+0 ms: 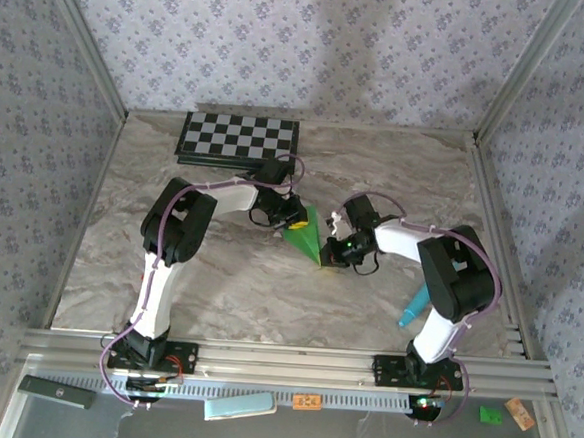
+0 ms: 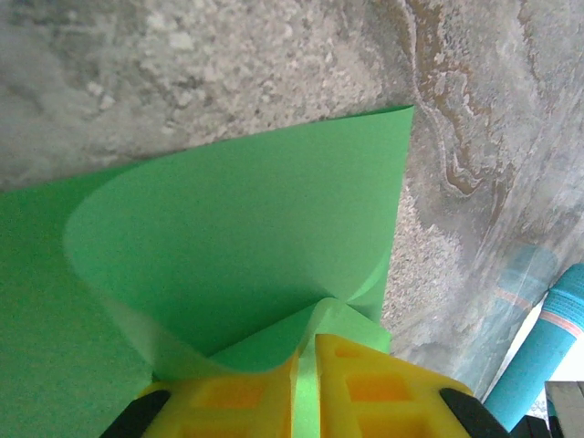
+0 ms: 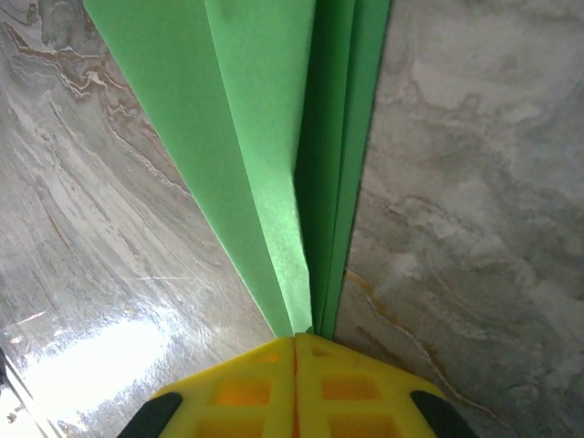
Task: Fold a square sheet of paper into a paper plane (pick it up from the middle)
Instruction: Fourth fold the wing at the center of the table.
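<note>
The square sheet of paper (image 1: 307,236) is bright green and folded into a narrow pointed wedge, held up over the middle of the table between both arms. My left gripper (image 1: 294,222) holds its upper left edge. In the left wrist view the yellow fingers (image 2: 383,388) pinch a thin strip of the paper (image 2: 246,228), and a loose flap curls above my left gripper (image 2: 307,370). My right gripper (image 1: 332,250) is shut on the lower pointed end. In the right wrist view the layered folds (image 3: 274,137) run straight up from my right gripper (image 3: 295,349).
A black-and-white checkerboard (image 1: 239,138) lies at the back of the marble table (image 1: 217,284). A teal marker (image 1: 413,310) lies beside the right arm's base, also seen in the left wrist view as the marker (image 2: 547,338). Patterned walls close in three sides.
</note>
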Controlling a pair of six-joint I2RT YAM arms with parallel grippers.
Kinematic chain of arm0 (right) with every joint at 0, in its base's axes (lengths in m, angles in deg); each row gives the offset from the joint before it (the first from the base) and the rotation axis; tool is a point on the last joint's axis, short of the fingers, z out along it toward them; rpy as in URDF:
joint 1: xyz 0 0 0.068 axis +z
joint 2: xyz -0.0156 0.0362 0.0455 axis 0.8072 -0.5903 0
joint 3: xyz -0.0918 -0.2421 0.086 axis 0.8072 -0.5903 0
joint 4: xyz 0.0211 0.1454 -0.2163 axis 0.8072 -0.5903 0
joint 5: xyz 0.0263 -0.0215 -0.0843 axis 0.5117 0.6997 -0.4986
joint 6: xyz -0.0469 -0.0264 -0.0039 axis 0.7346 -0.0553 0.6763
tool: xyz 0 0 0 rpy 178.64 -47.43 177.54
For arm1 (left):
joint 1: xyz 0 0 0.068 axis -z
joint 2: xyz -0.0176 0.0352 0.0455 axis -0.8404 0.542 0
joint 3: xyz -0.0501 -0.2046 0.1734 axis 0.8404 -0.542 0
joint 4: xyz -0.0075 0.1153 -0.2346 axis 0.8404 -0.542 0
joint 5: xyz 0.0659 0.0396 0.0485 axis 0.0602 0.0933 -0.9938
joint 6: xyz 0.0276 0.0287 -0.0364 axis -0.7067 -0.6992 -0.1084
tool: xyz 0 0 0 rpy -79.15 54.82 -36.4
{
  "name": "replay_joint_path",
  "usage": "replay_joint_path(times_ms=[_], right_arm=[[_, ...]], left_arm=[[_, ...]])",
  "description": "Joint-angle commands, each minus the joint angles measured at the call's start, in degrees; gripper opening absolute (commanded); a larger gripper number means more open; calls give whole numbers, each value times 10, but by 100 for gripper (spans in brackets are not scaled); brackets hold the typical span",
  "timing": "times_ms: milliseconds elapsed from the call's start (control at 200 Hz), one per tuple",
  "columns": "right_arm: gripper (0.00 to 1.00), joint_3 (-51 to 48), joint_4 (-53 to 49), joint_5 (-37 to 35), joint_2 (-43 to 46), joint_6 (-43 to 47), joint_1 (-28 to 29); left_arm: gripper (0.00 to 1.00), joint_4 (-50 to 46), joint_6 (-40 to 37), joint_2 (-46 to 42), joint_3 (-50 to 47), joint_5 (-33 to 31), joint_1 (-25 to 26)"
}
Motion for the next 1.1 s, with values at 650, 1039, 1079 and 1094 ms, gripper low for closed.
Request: replay_joint_path(times_ms=[650, 1039, 1079, 1094], right_arm=[[13, 31, 33, -85, 72, -73, 39], [13, 70, 69, -98, -19, -117, 57], [13, 73, 65, -94, -25, -117, 56], [13, 72, 64, -94, -27, -117, 55]], left_arm=[[15, -60, 9, 45, -5, -58, -2], [15, -60, 15, 45, -7, -56, -2], [15, -59, 16, 46, -7, -56, -1], [15, -59, 17, 46, -7, -56, -2]])
